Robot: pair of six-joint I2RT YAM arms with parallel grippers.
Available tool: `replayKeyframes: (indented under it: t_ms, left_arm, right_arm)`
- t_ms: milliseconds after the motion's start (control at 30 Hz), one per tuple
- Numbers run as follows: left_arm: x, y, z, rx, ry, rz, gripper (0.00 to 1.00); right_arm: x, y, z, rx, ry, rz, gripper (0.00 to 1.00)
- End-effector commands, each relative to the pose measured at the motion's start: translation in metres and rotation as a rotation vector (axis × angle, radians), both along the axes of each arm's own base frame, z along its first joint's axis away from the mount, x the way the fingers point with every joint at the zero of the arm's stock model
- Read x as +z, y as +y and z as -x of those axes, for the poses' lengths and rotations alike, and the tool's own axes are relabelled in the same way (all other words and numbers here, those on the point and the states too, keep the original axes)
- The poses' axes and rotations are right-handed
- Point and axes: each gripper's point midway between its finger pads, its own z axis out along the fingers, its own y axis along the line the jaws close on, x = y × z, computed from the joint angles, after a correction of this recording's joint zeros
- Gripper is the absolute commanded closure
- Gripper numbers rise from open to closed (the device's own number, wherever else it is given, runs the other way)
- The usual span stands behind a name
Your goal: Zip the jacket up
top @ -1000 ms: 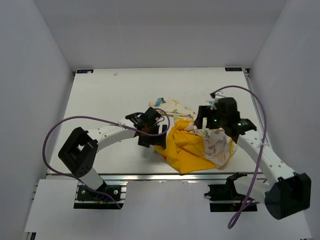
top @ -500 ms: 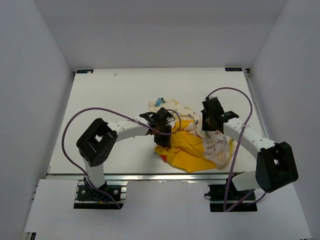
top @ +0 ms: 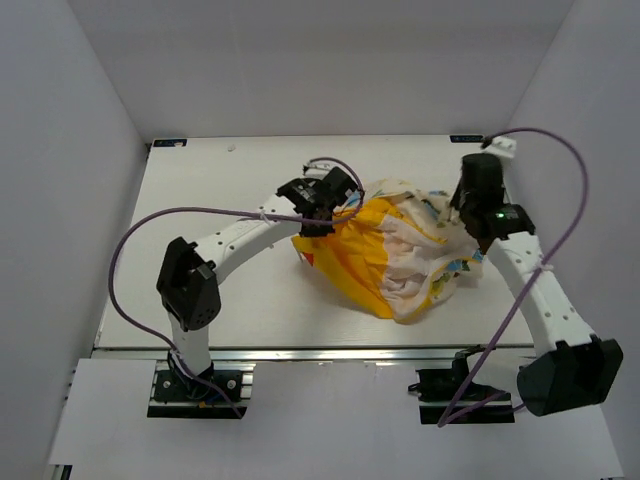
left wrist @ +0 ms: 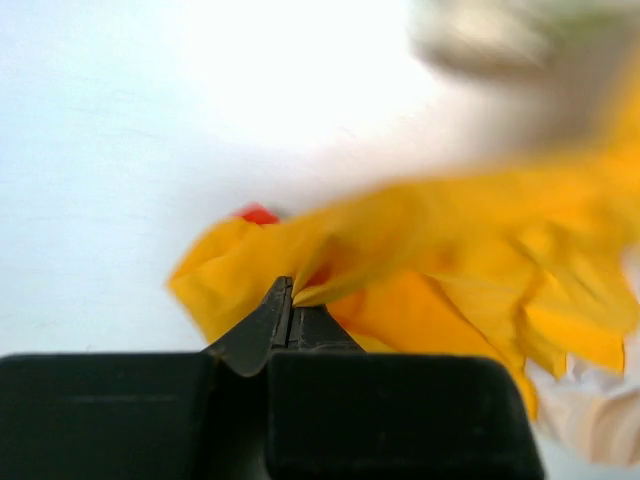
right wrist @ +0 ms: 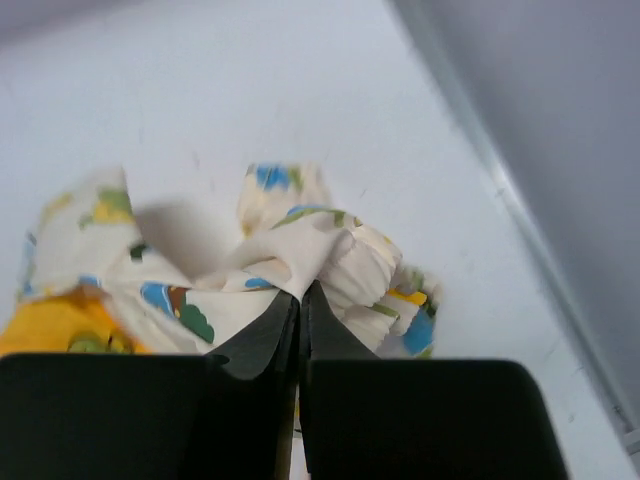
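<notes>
Jacket bunched on table, left gripper pinching yellow lining, right gripper pinching printed cream fabric

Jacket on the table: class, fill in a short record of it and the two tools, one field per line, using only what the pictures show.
jacket: bunched up between the tools, yellow and cream print showing
left tool: shut on a yellow fold
right tool: shut on a cream printed fold
table: white, under the jacket
zipper: cannot be made out
</notes>
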Motion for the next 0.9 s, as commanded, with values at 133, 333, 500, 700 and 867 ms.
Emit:
replayKeyframes:
  t_ms: [133,333,500,700,867]
  left_arm:
    - [0.167,0.151,-0.019,0.447,-0.369,-0.190,1.00]
    - [0.269,0.198,0.004,0.548,-0.634,-0.011,1.00]
    - [0.356,0.220,0.044,0.435,-0.842,0.200,1.00]
    - [0.419,0.246,0.095,0.363,-1.017,0.399,1.00]
    - [0.431,0.252,0.100,0.375,-1.049,0.414,1.00]
  right_arm:
    - [0.204,-0.078,0.023,-0.226,-0.469,0.128,1.00]
    - [0.304,-0.103,0.078,-0.327,-0.706,0.156,1.00]
    - [0.354,-0.099,0.117,-0.256,-0.840,0.134,1.00]
    - [0.383,-0.077,0.179,-0.077,-0.985,0.017,1.00]
    - [0.378,-0.066,0.185,-0.015,-0.975,-0.042,1.00]
